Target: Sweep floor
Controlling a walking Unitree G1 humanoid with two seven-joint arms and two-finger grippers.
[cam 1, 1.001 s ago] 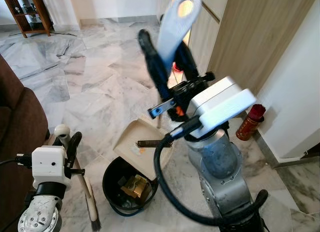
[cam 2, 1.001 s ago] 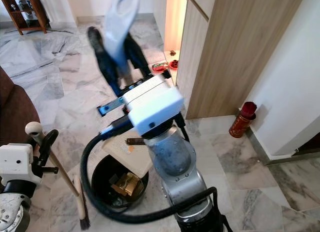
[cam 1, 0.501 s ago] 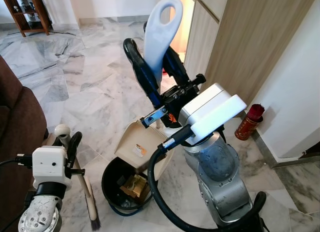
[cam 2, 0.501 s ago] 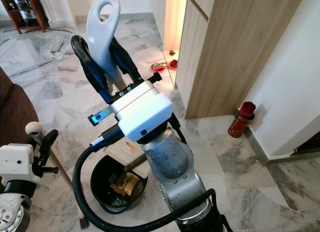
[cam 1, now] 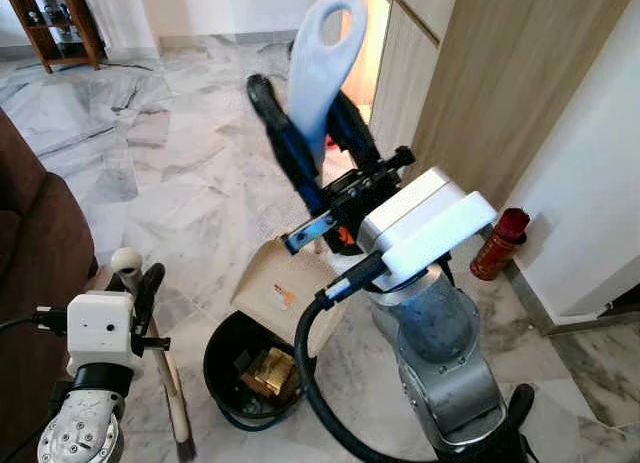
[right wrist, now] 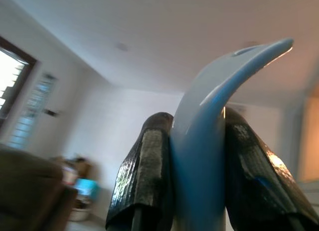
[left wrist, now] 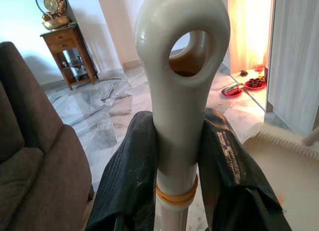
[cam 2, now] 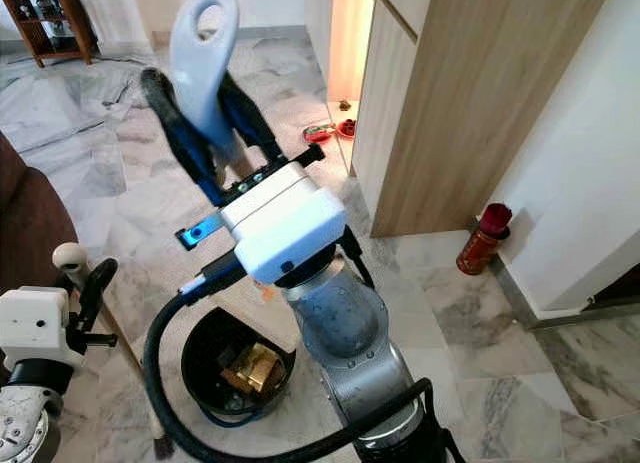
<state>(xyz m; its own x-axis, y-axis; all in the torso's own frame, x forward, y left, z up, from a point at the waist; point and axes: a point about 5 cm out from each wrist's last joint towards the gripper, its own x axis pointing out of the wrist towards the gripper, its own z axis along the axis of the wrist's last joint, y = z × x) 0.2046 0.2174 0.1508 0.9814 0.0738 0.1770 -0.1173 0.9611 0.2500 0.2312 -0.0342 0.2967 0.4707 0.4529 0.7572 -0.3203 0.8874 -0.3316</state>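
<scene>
My right gripper (cam 1: 305, 108) is raised in front of me and shut on the pale blue loop handle of the dustpan (cam 1: 322, 58). Its beige pan (cam 1: 272, 283) hangs tilted over a black bin (cam 1: 222, 355) that holds golden wrapper scraps (cam 1: 265, 368). Low on my left, my left gripper (cam 1: 135, 275) is shut on the cream broom handle (left wrist: 182, 91), just below its looped end. The broom's dark brush (cam 1: 184, 445) rests on the marble floor beside the bin. The black fingers (right wrist: 144, 176) press both sides of the dustpan handle.
A brown sofa (cam 1: 30, 233) stands close on my left. A wooden cabinet (cam 1: 500, 73) and a white wall lie to the right, with a red canister (cam 1: 500, 241) at their foot. Small red dishes (cam 2: 325, 133) sit on the floor ahead. A wooden shelf (cam 1: 55, 23) stands far left.
The right gripper swung the dustpan handle to the left and tipped the pan more steeply over the bin. A dark stick that lay on the pan is no longer seen on it.
</scene>
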